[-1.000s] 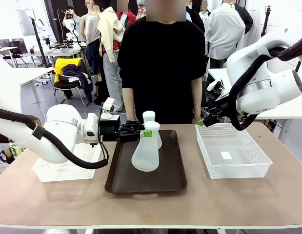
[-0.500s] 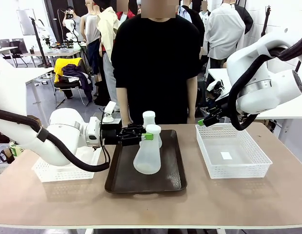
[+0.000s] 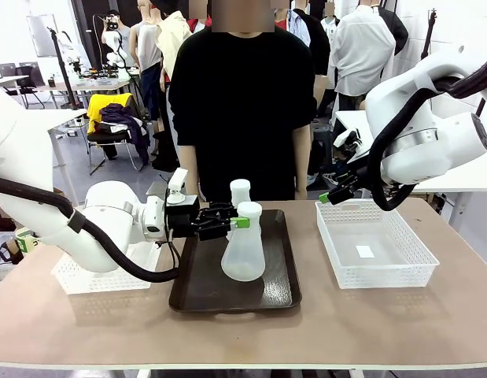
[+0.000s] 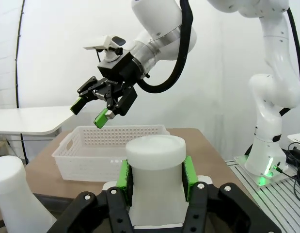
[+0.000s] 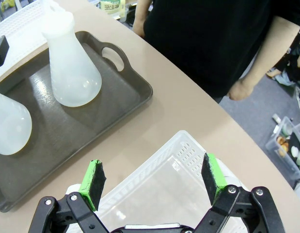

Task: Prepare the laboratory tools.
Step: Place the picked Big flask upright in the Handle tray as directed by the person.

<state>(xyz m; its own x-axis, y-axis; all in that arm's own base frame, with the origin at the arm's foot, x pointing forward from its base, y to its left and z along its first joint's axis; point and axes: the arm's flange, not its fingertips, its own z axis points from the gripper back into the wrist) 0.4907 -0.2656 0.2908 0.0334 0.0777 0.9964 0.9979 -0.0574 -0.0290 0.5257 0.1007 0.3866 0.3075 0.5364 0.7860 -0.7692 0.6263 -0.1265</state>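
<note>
My left hand (image 3: 237, 223) is clenched on the neck of the near flask (image 3: 244, 250), the green pads (image 4: 123, 174) pressed on either side just under its rim; the flask hangs upright from the hand, its wide base low over the brown tray (image 3: 197, 291), and I cannot tell whether the base touches the tray; the far flask (image 3: 240, 192) stands on the tray just behind the held one, towards the person (image 3: 241, 102); in my left wrist view the held neck (image 4: 155, 172) sits between the pads and the other flask (image 4: 16, 194) is off to the picture's left; my right hand (image 3: 328, 197) hangs released above the far left corner of the right basket (image 3: 375, 272), well apart from both flasks; from the right wrist I see its pads (image 5: 93, 178) spread wide over that basket (image 5: 159, 191), with the tray (image 5: 135, 92) and both flasks beyond; another basket (image 3: 78, 276) sits on the counter (image 3: 385, 323) to the left, partly behind my left arm; compared with a second ago, the left hand and its flask have moved right along the tray and sit a little lower, the flask now straighter than its earlier tilt; the right hand has not moved; the person has shifted slightly to the left.
</note>
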